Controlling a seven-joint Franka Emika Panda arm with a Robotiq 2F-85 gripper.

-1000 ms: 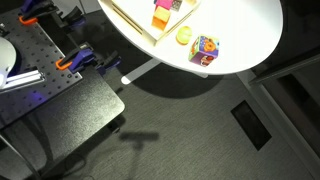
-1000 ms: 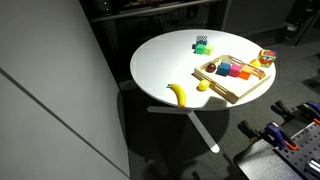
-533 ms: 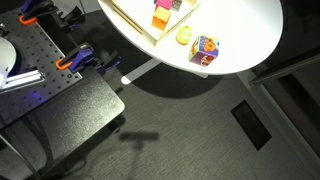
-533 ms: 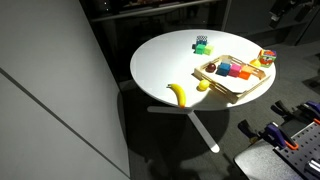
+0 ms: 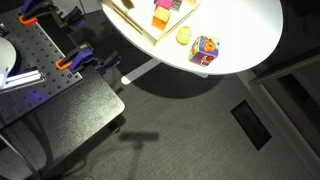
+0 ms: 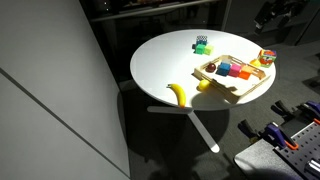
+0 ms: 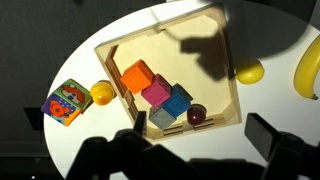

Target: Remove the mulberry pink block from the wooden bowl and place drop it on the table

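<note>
One mulberry pink block (image 7: 156, 93) lies in the wooden bowl (image 7: 165, 50), jaws spread wide and empty

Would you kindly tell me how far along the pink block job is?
Nothing looks done: the pink block lies in the bowl. In hand: the end effector hovers open above the bowl, empty. Left: grasping the block, lifting it out and dropping it on the table.
</note>
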